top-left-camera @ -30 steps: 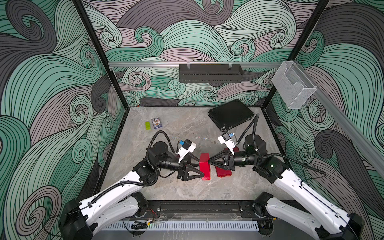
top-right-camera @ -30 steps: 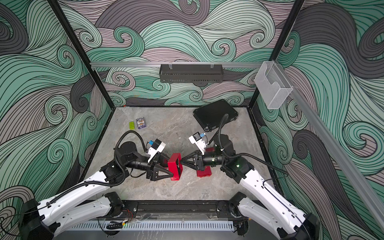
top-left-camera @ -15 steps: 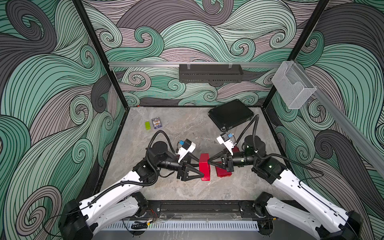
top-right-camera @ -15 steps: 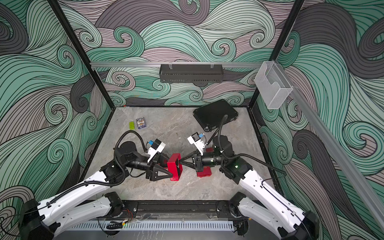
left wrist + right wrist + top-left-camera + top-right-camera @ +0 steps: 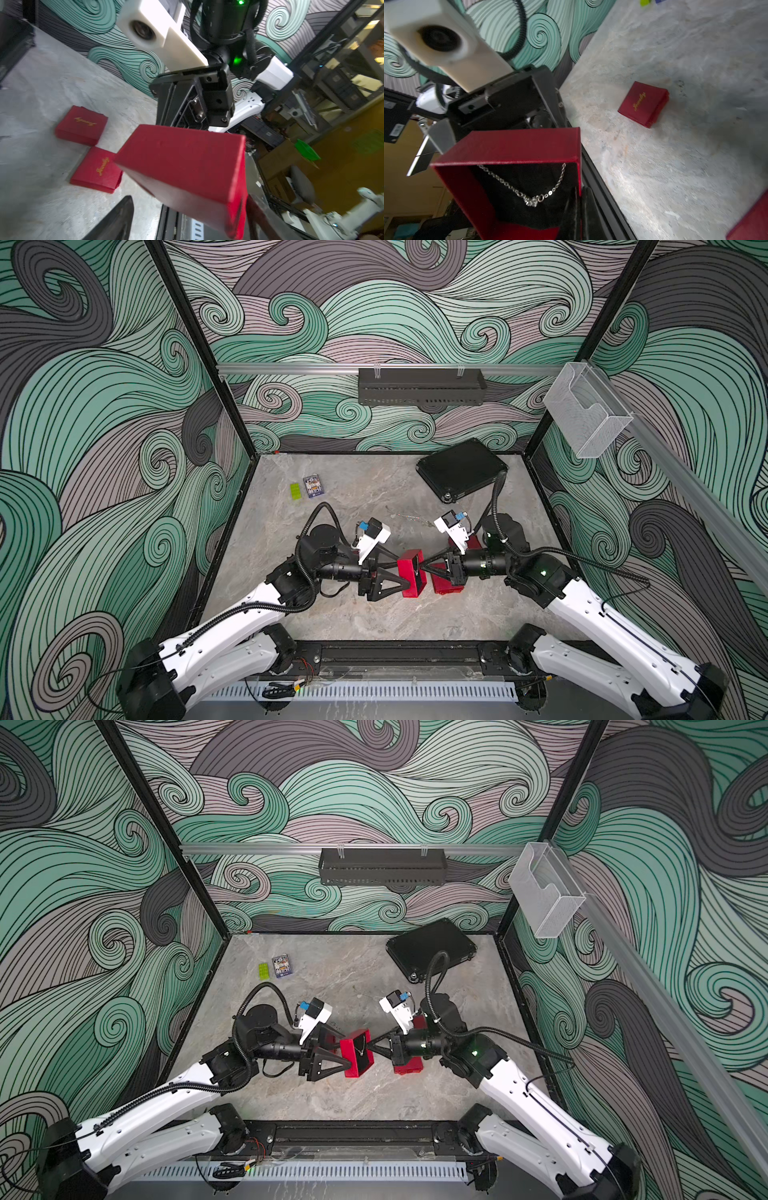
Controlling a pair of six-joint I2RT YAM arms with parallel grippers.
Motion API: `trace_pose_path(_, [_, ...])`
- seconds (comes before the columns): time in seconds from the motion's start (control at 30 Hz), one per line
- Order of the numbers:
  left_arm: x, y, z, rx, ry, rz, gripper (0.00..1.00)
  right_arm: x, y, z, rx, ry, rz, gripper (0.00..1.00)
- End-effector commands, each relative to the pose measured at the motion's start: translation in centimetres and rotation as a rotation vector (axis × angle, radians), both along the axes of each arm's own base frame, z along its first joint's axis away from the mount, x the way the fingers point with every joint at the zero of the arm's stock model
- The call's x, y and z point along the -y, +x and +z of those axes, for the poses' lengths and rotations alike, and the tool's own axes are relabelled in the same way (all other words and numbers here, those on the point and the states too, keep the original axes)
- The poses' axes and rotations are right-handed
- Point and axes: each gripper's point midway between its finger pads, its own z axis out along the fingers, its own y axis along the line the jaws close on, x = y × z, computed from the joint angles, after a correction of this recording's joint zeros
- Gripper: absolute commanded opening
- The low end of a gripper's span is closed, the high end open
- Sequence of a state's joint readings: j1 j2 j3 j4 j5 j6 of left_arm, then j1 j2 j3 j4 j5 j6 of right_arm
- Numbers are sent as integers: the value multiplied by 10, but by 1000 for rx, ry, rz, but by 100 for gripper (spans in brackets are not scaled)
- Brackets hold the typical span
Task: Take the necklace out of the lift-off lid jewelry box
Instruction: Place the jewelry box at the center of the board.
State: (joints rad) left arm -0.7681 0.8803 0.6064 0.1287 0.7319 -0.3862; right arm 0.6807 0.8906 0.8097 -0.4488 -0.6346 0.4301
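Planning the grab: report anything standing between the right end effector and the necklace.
Nothing visible does. The box is open toward the right end effector, and the necklace lies bare on the black lining.

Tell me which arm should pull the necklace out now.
Right. The right gripper, shut, sits at the mouth of the open box near the necklace; the left gripper brackets that box.
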Motion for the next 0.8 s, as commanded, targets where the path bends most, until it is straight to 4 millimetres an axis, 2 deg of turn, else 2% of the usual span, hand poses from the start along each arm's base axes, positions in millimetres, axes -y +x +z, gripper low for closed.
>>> trace_pose_path(0.0, [-25, 38, -38, 2, 137, 284, 84, 20, 8, -33, -31, -182, -89, 0])
trace_pose_path(0.1, [-50, 62, -69, -37, 235, 492, 84, 33, 16, -60, -62, -313, -145, 0])
trace_pose_path(0.17, [-60, 69, -83, -53, 262, 567, 84, 43, 20, -81, -92, -416, -179, 0])
trace_pose_path(0.3, [-63, 69, -95, -69, 260, 583, 82, 54, 22, -123, -169, -594, -199, 0])
trace_pose_path(0.43, [-62, 67, -104, -79, 301, 563, 79, 50, 22, -148, -195, -678, -193, 0])
trace_pose_path(0.6, [-58, 63, -119, -99, 348, 523, 75, 33, 27, -170, -223, -726, -177, 0])
trace_pose_path(0.77, [-57, 60, -131, -118, 352, 513, 73, 30, 35, -189, -226, -820, -169, 0])
